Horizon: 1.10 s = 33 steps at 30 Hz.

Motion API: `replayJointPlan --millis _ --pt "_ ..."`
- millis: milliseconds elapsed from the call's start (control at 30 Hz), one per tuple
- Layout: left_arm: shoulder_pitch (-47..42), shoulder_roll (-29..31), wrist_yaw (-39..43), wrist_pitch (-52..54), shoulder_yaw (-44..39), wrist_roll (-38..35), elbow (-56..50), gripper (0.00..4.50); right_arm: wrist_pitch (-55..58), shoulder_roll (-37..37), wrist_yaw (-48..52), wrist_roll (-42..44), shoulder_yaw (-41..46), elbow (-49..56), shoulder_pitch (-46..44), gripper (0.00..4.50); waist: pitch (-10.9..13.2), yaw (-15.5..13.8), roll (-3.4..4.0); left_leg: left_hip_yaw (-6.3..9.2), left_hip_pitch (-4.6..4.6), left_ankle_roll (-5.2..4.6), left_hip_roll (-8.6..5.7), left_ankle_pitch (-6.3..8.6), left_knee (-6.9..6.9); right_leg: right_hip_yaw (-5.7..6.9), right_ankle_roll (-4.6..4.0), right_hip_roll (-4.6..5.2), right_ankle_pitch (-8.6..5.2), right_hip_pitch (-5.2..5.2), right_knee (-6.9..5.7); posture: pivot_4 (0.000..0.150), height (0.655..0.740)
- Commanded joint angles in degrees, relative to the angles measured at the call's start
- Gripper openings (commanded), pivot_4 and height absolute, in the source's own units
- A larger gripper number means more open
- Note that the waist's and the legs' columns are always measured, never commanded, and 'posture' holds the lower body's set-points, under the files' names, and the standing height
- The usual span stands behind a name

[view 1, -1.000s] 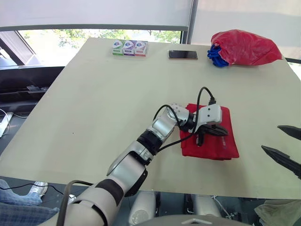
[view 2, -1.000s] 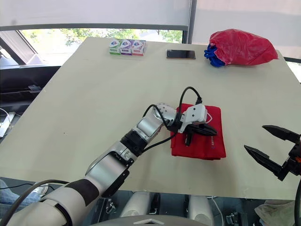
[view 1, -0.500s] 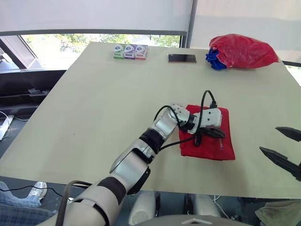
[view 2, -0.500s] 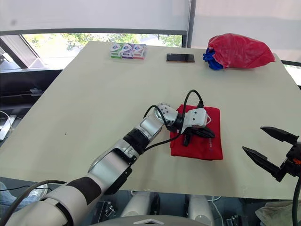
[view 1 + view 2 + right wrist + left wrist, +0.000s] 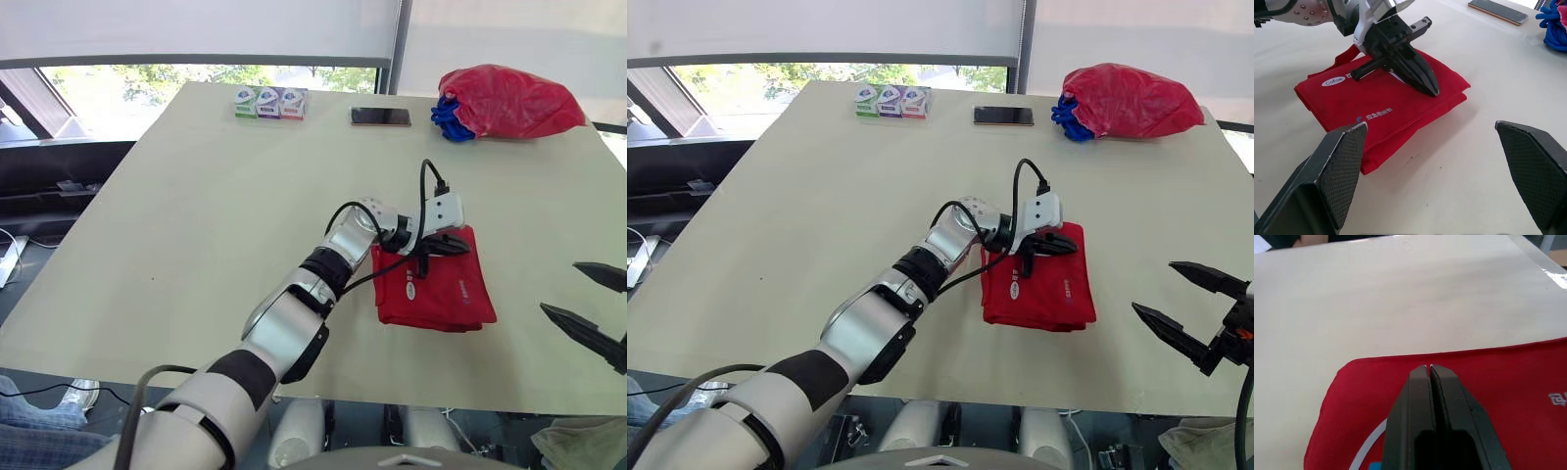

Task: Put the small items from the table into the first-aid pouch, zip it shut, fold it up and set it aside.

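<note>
The red pouch [image 5: 436,289] looks soft, light and floppy, best pinched at a thick folded edge; left fingers [image 5: 1418,401] sit clenched empty over it, right fingers [image 5: 1337,171] spread wide nearby.

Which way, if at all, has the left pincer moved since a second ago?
Yes. The left pincer has moved toward the phone, from the middle of the red pouch to its far edge.
</note>
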State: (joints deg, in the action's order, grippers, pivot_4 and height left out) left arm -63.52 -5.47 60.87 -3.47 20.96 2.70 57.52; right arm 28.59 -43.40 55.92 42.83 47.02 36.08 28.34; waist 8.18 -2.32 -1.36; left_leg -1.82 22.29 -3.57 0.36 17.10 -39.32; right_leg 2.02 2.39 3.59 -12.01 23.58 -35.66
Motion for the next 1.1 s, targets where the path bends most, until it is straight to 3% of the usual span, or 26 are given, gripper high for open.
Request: replayJointPlan --millis 33,300,433,567,900,1100 --pt "-0.63 -0.74 1.49 2.80 2.15 3.49 4.34 0.11 -1.07 -0.12 -0.02 0.26 0.78 0.92 0.17 4.50 0.00 0.00 -0.01 0.00 0.01 -0.01 -0.01 0.00 -0.01 0.00 0.00 0.01 0.00 0.00 0.01 0.150 0.7400" --pt "-1.19 -1.98 3.58 3.84 -0.92 1.53 2.29 0.11 -0.96 -0.10 -0.07 0.63 1.33 1.27 0.91 4.50 -0.02 0.09 0.02 0.05 -0.02 -0.01 0.00 0.01 0.00 0.04 0.00 0.00 -0.01 -0.01 0.01 0.150 0.7400" --pt "1.63 -1.71 13.38 4.65 0.49 -1.90 -9.36 0.11 -0.77 -0.19 -0.14 0.92 1.77 1.35 1.18 4.50 -0.04 0.09 0.11 0.06 0.08 -0.01 0.00 0.01 0.00 0.05 -0.02 0.02 0.00 0.02 0.02 0.150 0.7400" --pt "7.73 1.26 20.37 4.72 6.41 -0.44 -19.25 0.11 -0.71 -0.28 -0.44 1.11 1.92 1.58 1.25 4.50 -0.12 0.10 0.37 0.07 0.15 -0.02 0.00 0.01 0.01 0.02 -0.20 0.01 0.09 0.07 0.07 0.150 0.7400" --pt "10.90 3.51 15.13 1.77 12.74 6.65 -15.60 0.11 -0.71 0.10 -1.14 1.21 1.55 2.22 1.59 4.50 -0.13 -0.01 0.35 0.11 0.08 -0.03 -0.03 0.01 -0.10 -0.02 0.05 0.00 -0.04 -0.02 0.07 0.150 0.7400" --pt "11.32 2.48 17.67 5.88 7.75 -0.47 -20.71 0.11 0.56 -0.38 -3.14 0.76 0.14 1.59 0.68 4.50 -0.13 0.07 0.34 0.11 -0.19 -0.03 -0.03 0.01 -0.10 -0.03 0.06 0.01 -0.05 -0.24 0.04 0.150 0.7400"
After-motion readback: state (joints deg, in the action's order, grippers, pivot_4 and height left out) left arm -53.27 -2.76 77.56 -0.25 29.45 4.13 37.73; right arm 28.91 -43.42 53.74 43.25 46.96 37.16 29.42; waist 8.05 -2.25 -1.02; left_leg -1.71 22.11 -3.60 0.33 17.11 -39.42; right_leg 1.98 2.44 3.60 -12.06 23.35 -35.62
